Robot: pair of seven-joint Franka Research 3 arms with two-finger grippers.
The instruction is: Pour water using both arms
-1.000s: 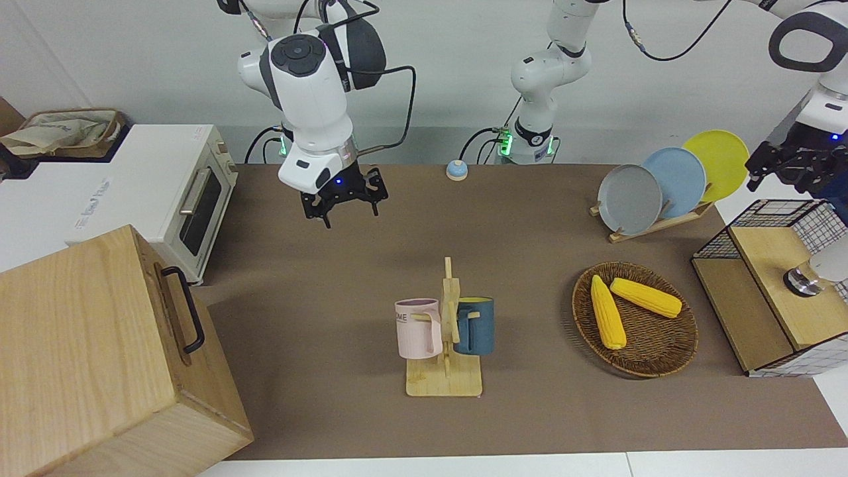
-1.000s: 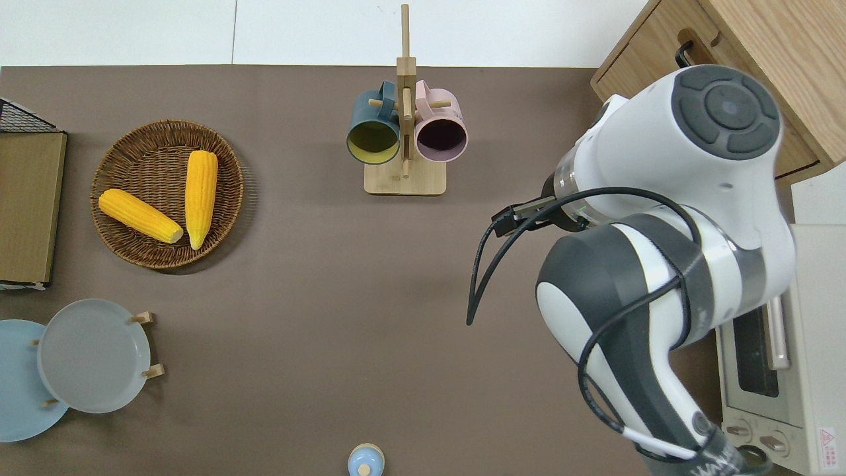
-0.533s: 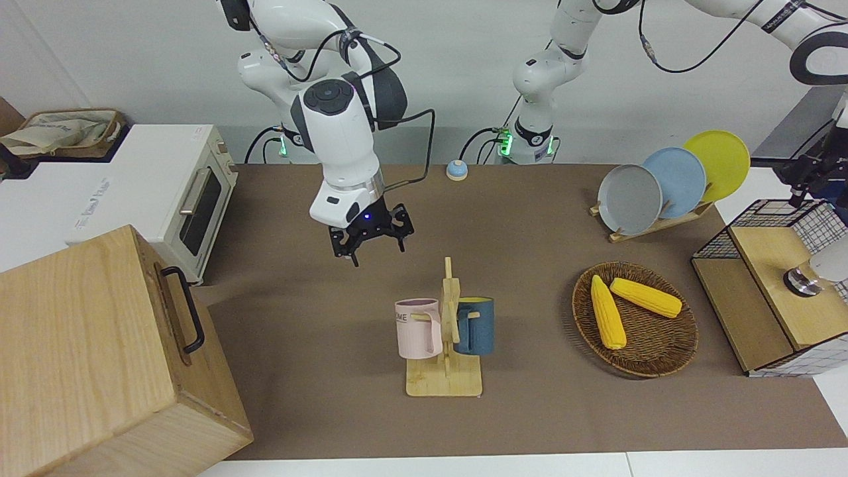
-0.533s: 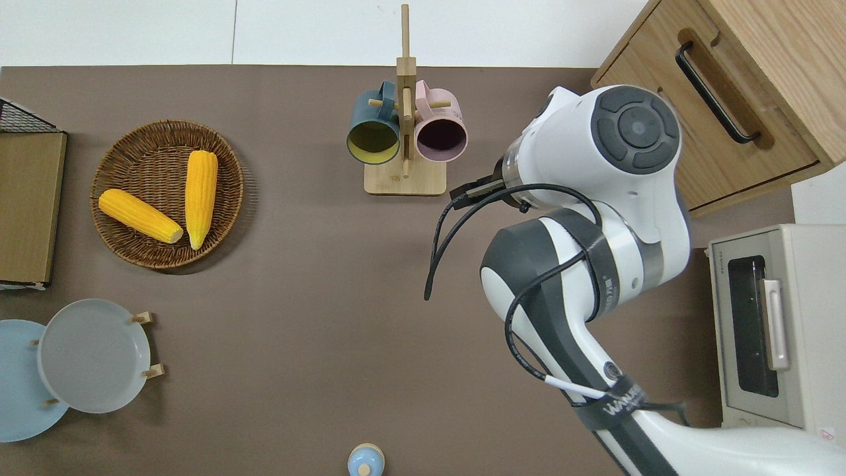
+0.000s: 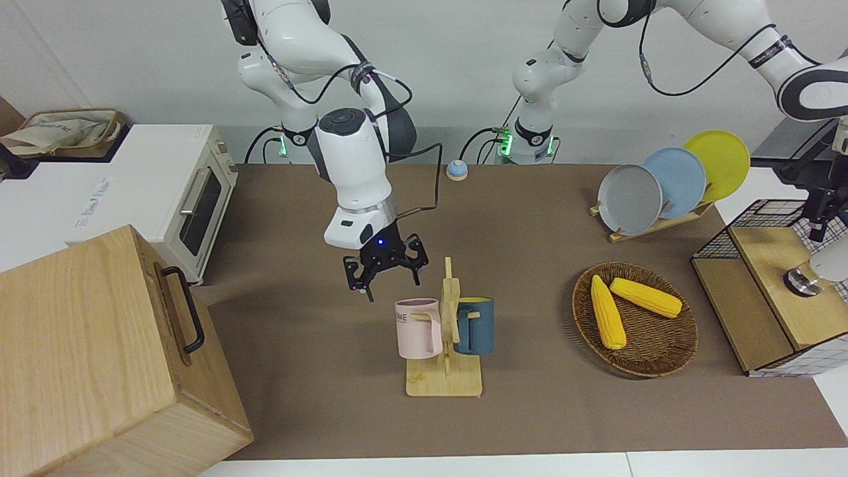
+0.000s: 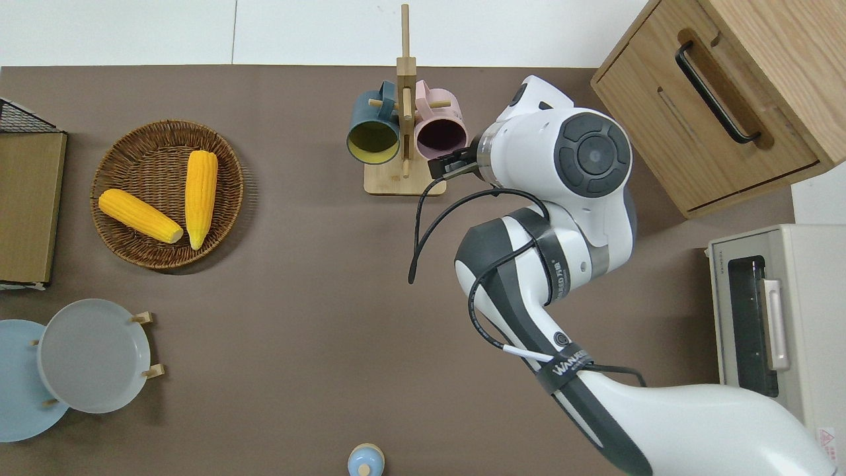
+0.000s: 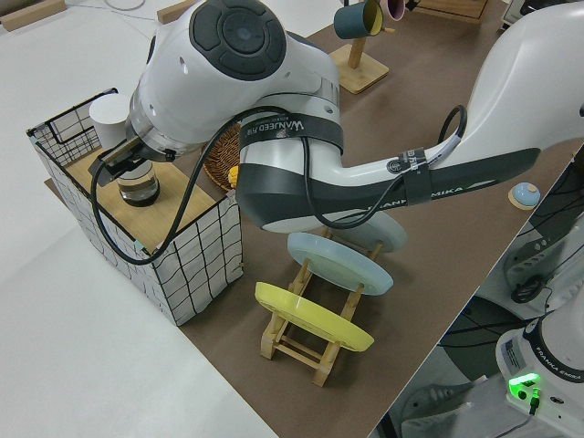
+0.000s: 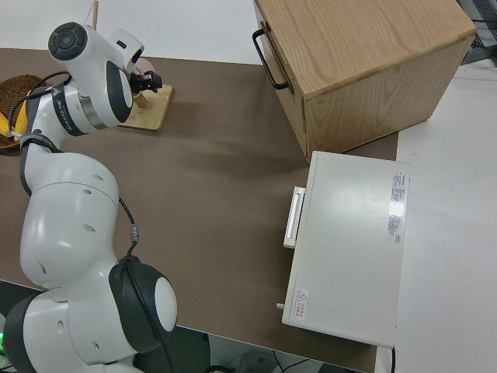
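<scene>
At centre frame in the front view, the right gripper (image 5: 385, 273) hangs empty with fingers spread beside the pink mug (image 5: 418, 328). The left gripper (image 5: 820, 218), upper right, shows no readable state.

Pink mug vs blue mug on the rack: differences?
The pink mug hangs toward the right arm's end; the blue mug toward the left arm's. The pink one's inside is pink, the blue one's yellow. Only the pink one bears lettering. Both hang by their handles on the wooden rack.
</scene>
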